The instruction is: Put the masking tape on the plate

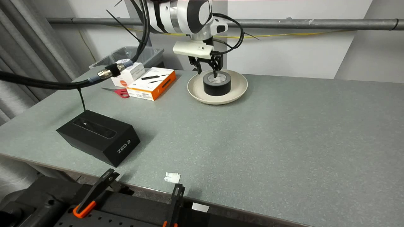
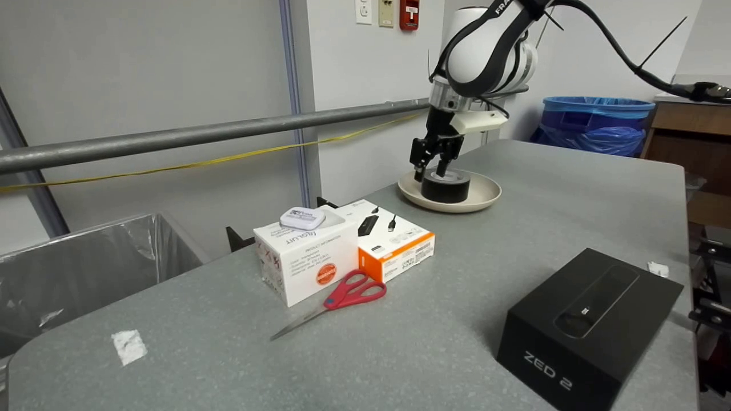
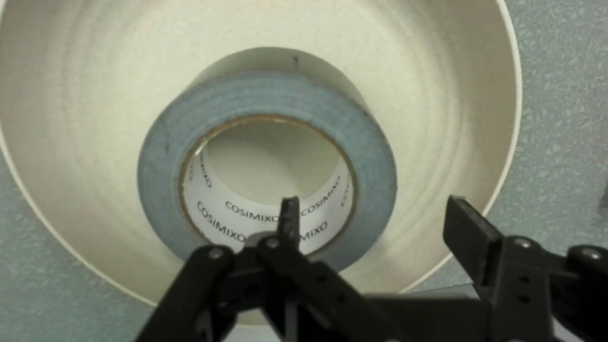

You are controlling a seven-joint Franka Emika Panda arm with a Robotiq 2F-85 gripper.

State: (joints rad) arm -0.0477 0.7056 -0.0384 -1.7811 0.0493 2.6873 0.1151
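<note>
The masking tape, a thick black roll with a grey top face, lies flat on the cream plate. Both also show in an exterior view, with the tape inside the rim of the plate. My gripper is open just above the roll. In the wrist view, one finger of the gripper appears over the tape's centre hole. The other finger is outside the roll, over the edge of the plate. Nothing is held. Whether the fingertip is inside the hole I cannot tell.
An orange-and-white box, a white box and red scissors lie beside the plate. A black ZED 2 box lies nearer the table's front edge. A wall pipe runs behind the table.
</note>
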